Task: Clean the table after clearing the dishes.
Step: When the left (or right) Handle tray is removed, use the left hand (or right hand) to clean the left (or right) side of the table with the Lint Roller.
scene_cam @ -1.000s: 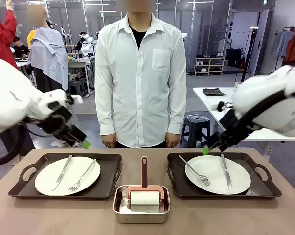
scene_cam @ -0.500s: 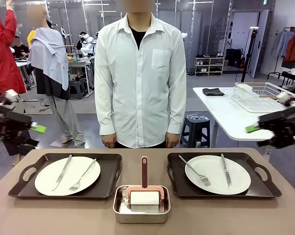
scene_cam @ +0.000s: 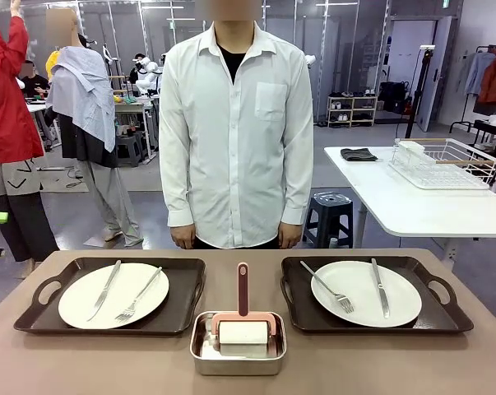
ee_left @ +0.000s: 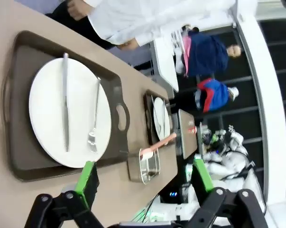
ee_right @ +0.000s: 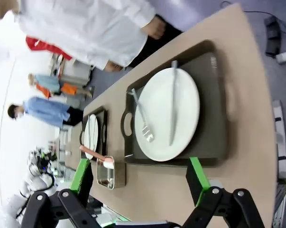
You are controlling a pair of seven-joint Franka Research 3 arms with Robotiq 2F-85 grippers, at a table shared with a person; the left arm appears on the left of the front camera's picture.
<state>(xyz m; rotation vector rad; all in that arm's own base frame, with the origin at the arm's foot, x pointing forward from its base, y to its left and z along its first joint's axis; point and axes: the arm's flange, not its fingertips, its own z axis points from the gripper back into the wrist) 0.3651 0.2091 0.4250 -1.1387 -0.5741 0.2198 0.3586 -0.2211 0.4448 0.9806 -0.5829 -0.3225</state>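
left fingers (ee_left: pixel 87 179) and right fingers (ee_right: pixel 80 175) spread, empty. two plates (scene_cam: pixel 113 295) lie on dark trays (scene_cam: pixel 186 280) on the worktop (scene_cam: pixel 83 362), flanking a steel pan (scene_cam: pixel 197 354); lift each tray level, gripped at both ends, so cutlery (scene_cam: pixel 379 288) stays put.

A pink-handled lint roller (scene_cam: pixel 243 325) lies in the steel pan (scene_cam: pixel 238 365); directly behind the pan stands a white-shirted person (scene_cam: pixel 236 123).

No lettering, label, brand or number legible to me in any view. Checked round white plates (scene_cam: pixel 75 306), dark rectangular handled trays (scene_cam: pixel 187 288), matte brownish counter (scene_cam: pixel 83 364): nothing readable.
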